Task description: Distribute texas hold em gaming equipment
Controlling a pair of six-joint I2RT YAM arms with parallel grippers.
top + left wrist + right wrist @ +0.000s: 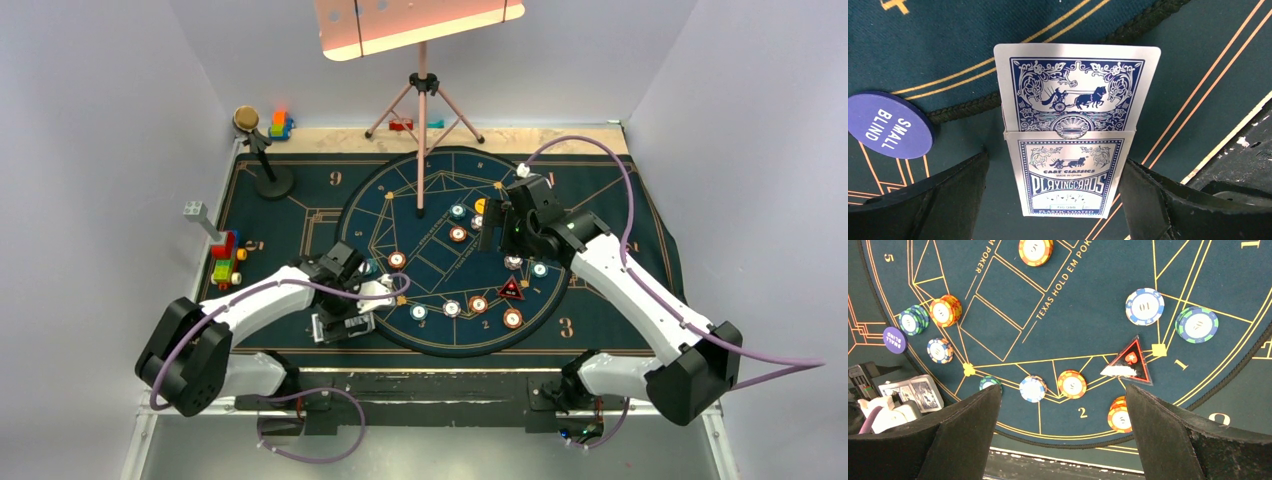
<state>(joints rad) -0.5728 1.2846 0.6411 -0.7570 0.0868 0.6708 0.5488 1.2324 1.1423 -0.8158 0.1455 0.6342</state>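
Small round orange, teal and white-blue poker chips [1145, 306] lay spread around the round dark-teal felt poker mat [1083, 335], with the red-edged black triangular marker [1129, 362] right of centre in the right wrist view and the purple SMALL BLIND disc [894, 340] at its left edge; chip placement appeared complete. The blue-and-white-backed playing cards [1075, 90] sat in their open box [1068, 185], centre frame, between the released left end effector's [1054, 159] fingers; none appeared dealt. The right end effector [1063, 387], also released, hovered above.

Blue-backed cards [1075, 95] half out of box [1064, 175], chips [1145, 306] scattered flat
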